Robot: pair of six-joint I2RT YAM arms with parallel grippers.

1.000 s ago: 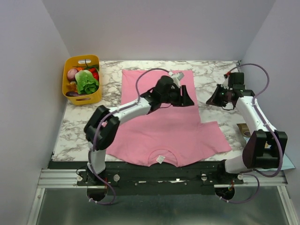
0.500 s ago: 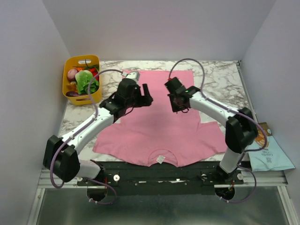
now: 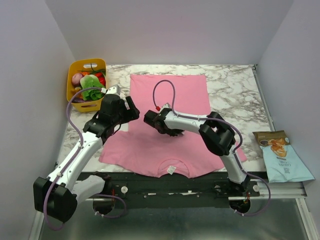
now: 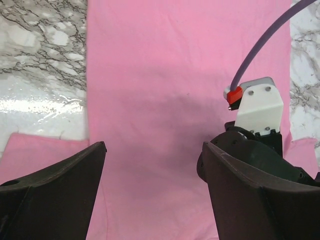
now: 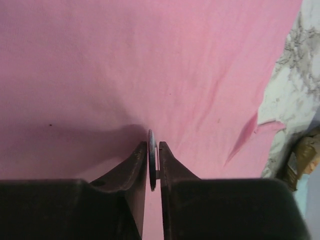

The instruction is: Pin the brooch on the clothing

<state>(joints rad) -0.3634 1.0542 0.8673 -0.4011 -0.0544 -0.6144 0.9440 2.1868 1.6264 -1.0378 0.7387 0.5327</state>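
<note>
The right gripper [image 5: 153, 144] was pinched almost closed on the small round grey-brown metal brooch [image 5: 152, 150]. The disc stood edge-on between its two fingers, and its upper rim poked out just past the fingertips. Directly beyond those fingertips lay the large plain pink short-sleeved T-shirt [image 5: 100, 60], spread flat on the white marble-patterned worktop [image 3: 230, 85]. A soft shadow on the cloth fell right under the fingertips, so the gripper seemed low. Whether the brooch touched the fabric could not be told.

In the overhead view the right gripper [image 3: 152, 120] sat over the middle of the shirt, well clear of the small white neck label [image 3: 171, 170] behind it, towards the arm bases. The left gripper [image 4: 153, 147] was spread wide and held nothing. It hung above the shirt's edge, to the left of the right gripper, which showed off to its own right side.

As a judgement, the task was roughly midway. The brooch was in hand and over the garment, but nothing showed it fastened. What remained was setting it into the cloth, perhaps with the left gripper steadying the fabric, then letting go.
</note>
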